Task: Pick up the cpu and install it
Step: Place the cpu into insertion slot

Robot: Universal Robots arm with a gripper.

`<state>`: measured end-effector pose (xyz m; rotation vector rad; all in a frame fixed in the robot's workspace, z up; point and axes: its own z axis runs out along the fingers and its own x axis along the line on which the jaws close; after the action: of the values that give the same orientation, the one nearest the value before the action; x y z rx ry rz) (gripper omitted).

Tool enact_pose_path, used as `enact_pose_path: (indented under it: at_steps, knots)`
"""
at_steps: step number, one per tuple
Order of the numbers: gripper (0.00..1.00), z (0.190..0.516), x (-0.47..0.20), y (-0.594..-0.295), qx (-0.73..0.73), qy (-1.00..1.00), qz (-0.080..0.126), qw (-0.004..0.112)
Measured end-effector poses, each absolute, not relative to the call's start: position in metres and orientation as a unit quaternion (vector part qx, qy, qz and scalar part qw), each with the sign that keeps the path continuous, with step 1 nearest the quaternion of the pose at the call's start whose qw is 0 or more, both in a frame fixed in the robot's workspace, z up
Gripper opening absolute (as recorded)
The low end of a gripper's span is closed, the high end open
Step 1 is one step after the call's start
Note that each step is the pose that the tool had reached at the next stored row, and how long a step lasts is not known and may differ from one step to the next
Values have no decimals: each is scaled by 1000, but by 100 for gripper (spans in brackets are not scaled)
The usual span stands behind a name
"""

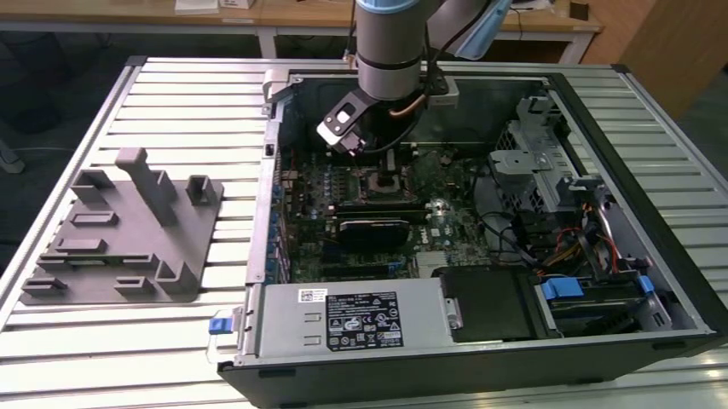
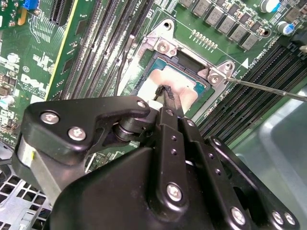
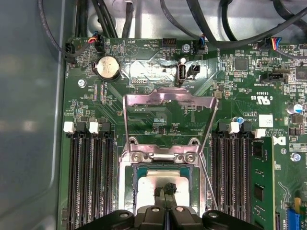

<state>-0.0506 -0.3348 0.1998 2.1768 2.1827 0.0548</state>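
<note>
The cpu lies flat inside the open socket on the motherboard, its silver top showing in both wrist views. My gripper hangs right over it, and the two black fingertips are pressed together at the middle of the chip's top. I cannot tell if they touch it. The socket's metal load plate stands flipped up behind the cpu, and its thin lever sticks out to one side. In the exterior view the arm reaches down into the open computer case above the socket.
Black memory slots flank the socket, with a green memory stick in one. A grey labelled metal box fills the case's near corner. Cables and a drive cage are toward the exterior view's right. A grey fixture block stands on the slatted table.
</note>
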Motion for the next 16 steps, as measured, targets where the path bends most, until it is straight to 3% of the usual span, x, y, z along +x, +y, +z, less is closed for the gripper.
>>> enact_pose_path:
  at_steps: [16]
  knots:
    - [11,198,-51,-335,706,708,18,29]
